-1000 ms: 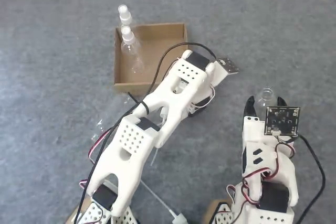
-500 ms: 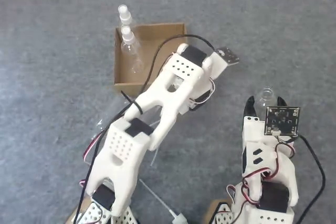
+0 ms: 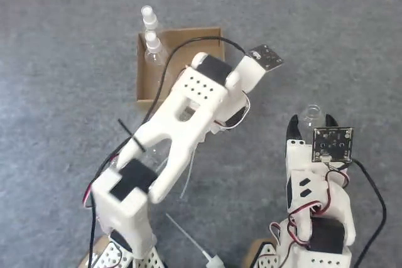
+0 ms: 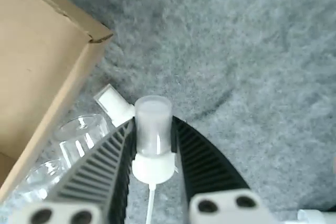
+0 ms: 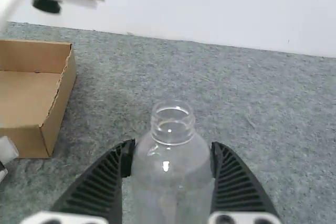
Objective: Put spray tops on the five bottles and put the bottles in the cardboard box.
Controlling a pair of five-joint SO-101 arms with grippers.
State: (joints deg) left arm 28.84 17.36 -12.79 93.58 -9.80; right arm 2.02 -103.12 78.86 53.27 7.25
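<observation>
My left gripper is shut on a white spray top with a clear cap, its thin tube hanging down between the fingers. It hovers over the carpet beside the cardboard box. My right gripper is shut on an upright clear bottle whose neck is open. In the high view that bottle stands right of the box in the right gripper. Two capped bottles stand at the box's far left corner.
A spray top with a clear cap lies on the carpet against the box wall, with more clear plastic beside it. A loose spray top with a long tube lies near the arm bases. The left arm spans the table's middle.
The left arm has risen. The right gripper has shifted slightly left with its bottle.
</observation>
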